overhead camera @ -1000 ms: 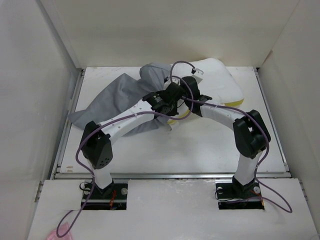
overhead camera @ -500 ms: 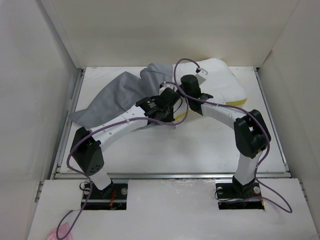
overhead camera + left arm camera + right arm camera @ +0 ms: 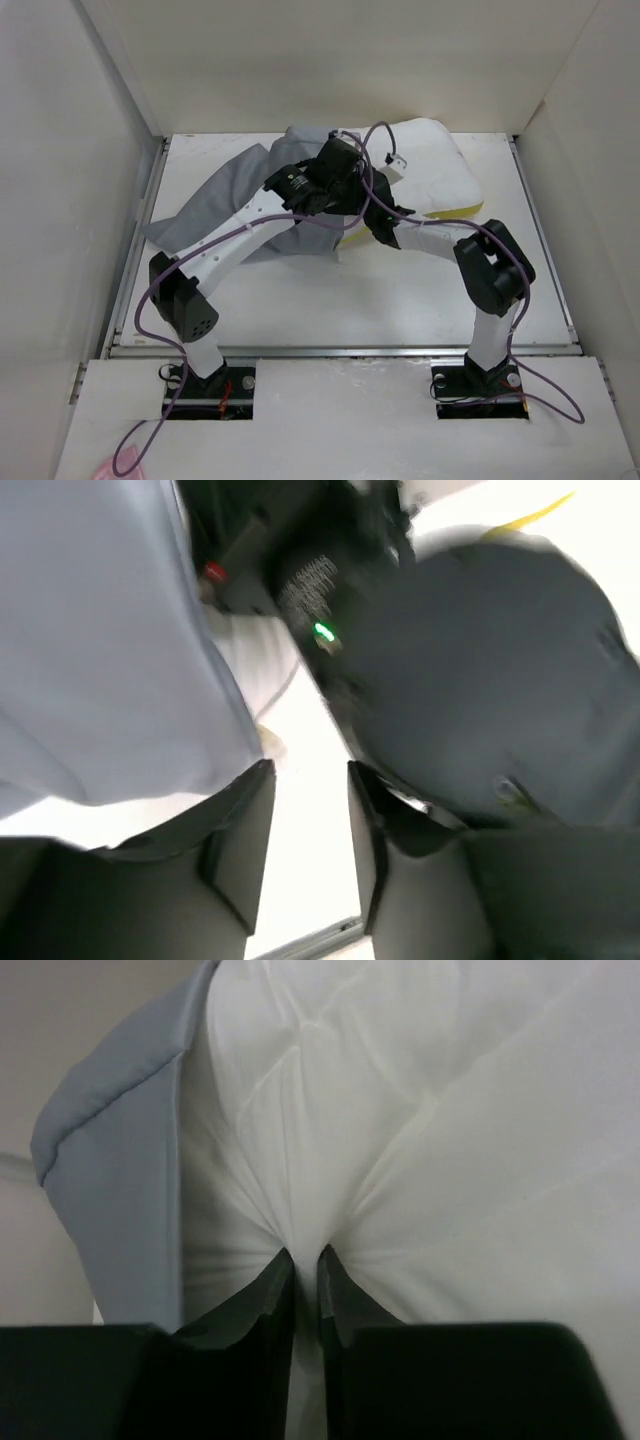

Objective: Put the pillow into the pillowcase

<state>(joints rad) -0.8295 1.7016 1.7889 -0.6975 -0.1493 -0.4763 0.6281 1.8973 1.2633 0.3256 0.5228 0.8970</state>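
Note:
The white pillow [image 3: 440, 165] lies at the back right of the table, its yellow band [image 3: 455, 211] along the near edge. The grey pillowcase [image 3: 215, 200] lies to its left, its edge lapping the pillow's left end. My right gripper [image 3: 305, 1255] is shut on a pinch of the white pillow fabric, with the pillowcase edge [image 3: 120, 1180] just to its left. In the top view the right gripper [image 3: 372, 202] is partly hidden under my left arm. My left gripper [image 3: 310, 820] is open and empty, above the right arm, with grey cloth [image 3: 100, 630] on its left.
White walls enclose the table on three sides. A metal rail [image 3: 340, 350] runs along the near edge. The two arms cross over the pillow's left end, and purple cables [image 3: 375, 135] loop above them.
My left arm has swung toward the back, and its gripper now sits over the right gripper at the pillow's left end. The right gripper has shifted slightly left, still holding the pillow.

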